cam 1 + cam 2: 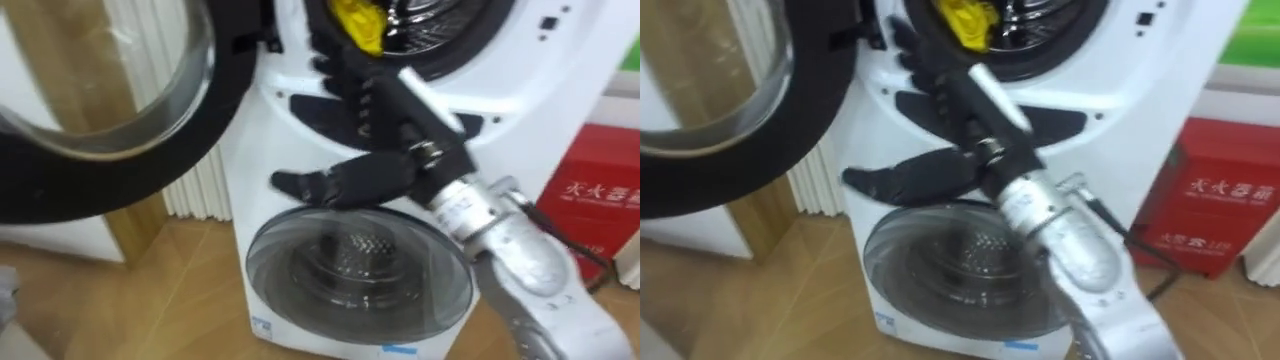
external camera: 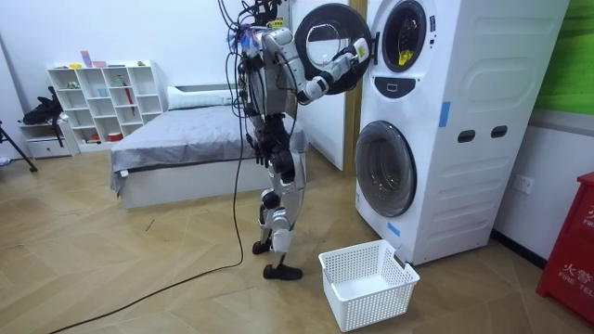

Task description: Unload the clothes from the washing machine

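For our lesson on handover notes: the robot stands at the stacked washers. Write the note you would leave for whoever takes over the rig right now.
Right hand: open, fingers straight, at the front of the upper drum just below the yellow cloth, not gripping it.
Things: the yellow cloth lies in the upper drum. The white basket stands on the floor by the lower washer.
Done: the upper door is swung open.
Left: grasp the cloth, pull it out, then probably drop it in the basket.
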